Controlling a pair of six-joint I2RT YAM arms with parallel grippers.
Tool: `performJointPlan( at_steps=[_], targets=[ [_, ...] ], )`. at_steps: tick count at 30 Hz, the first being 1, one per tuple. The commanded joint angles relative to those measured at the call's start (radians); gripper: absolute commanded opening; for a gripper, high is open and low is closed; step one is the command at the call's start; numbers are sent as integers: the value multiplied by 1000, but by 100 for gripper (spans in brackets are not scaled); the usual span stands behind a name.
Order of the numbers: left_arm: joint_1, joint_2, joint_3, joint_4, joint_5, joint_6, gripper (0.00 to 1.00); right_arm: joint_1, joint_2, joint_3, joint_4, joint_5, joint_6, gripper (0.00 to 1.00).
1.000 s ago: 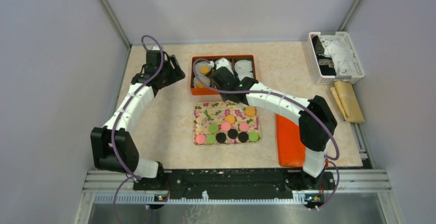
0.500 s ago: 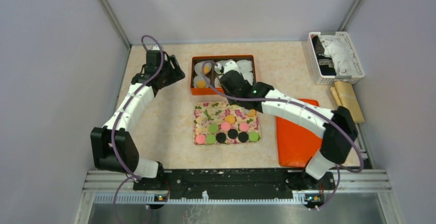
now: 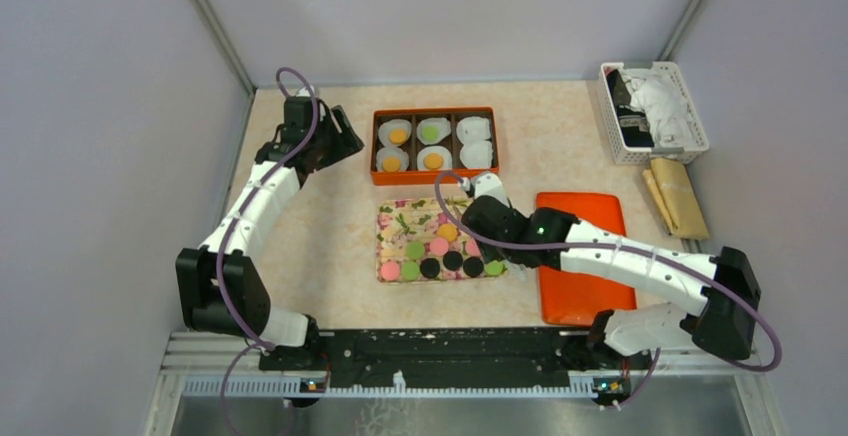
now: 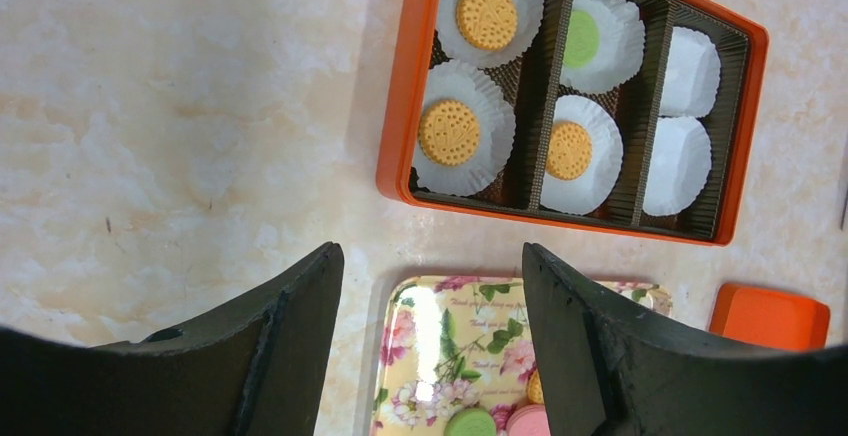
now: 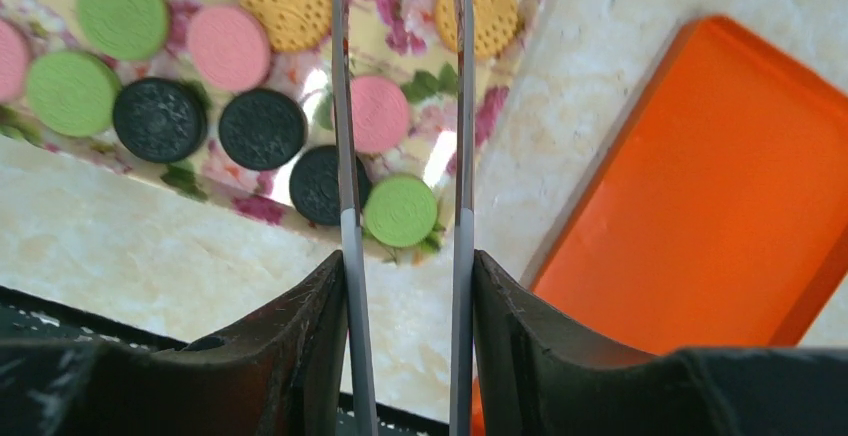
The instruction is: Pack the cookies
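Note:
Several cookies (image 3: 440, 248) in orange, green, pink and black lie on the floral tray (image 3: 392, 221). The orange box (image 3: 434, 111) holds white paper cups: three carry orange cookies (image 4: 487, 16) and one a green cookie (image 4: 581, 38), while the two right cups are bare. My right gripper (image 3: 480, 211) (image 5: 405, 261) is shut on grey tweezers (image 5: 341, 106) above the tray's right end. A pink cookie (image 5: 380, 114) and a green one (image 5: 400, 210) show between the blades, whose tips run off the frame. My left gripper (image 3: 340, 141) (image 4: 430, 256) hangs open, left of the box, holding nothing.
An orange lid (image 3: 580, 256) lies right of the tray, under my right arm. A white basket (image 3: 655, 111) with cloth stands at the back right, and tan packets (image 3: 678, 196) lie in front of it. Walls close in the left and right sides.
My right arm has drawn back from over the box to the tray's right end, so the whole box now shows. The left arm has stayed put.

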Motion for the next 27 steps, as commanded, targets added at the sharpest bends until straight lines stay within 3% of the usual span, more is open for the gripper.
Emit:
performJointPlan(
  at_steps=[1, 13, 27],
  targets=[
    [-11, -9, 43, 16, 20, -14, 72, 7, -88, -49, -84, 8, 132, 44],
    [-23, -19, 39, 17, 25, -18, 72, 7, -94, -153, -86, 45, 220, 46],
    [-23, -24, 27, 22, 12, -10, 72, 3, 13, -118, 18, 72, 197, 46]
  ],
)
